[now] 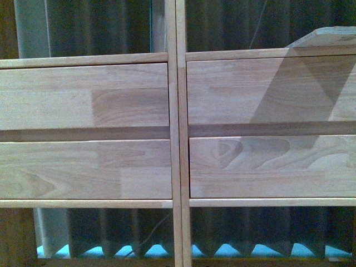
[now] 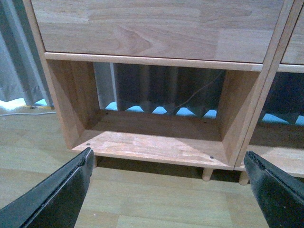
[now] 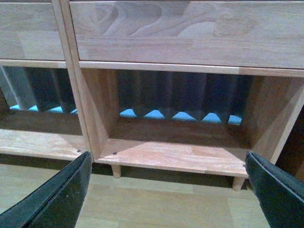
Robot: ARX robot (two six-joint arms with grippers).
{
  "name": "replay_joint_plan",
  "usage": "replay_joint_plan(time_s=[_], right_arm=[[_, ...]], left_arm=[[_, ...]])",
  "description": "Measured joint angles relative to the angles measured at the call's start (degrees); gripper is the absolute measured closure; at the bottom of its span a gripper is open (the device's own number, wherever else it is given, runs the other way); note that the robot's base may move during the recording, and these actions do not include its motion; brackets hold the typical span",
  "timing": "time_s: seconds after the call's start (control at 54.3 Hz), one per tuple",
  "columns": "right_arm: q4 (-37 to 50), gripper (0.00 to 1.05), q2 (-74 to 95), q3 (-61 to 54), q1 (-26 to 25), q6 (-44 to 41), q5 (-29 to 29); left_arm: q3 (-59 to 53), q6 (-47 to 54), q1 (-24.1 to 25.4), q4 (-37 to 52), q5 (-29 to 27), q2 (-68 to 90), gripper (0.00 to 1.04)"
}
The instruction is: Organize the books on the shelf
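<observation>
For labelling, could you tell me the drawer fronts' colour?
Drawer fronts are pale natural wood; front view best.

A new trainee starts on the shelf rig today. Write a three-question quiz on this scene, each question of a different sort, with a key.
1. True or false: the left gripper is shut.
2. How many drawer fronts of the wooden shelf show in the front view? A two; B four; C six.
3. Fill in: the right gripper is ___, holding nothing.
Key: 1 false; 2 B; 3 open.
</observation>
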Motion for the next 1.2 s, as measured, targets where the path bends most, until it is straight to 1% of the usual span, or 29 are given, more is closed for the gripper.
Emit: replay_joint_plan(time_s=[1.198], right_arm=[[-0.02,0.07,-0.02,0.0,0.0,0.02,0.0]], left_arm=[[0.0,0.0,0.0,0.0,0.0,0.0,0.07]])
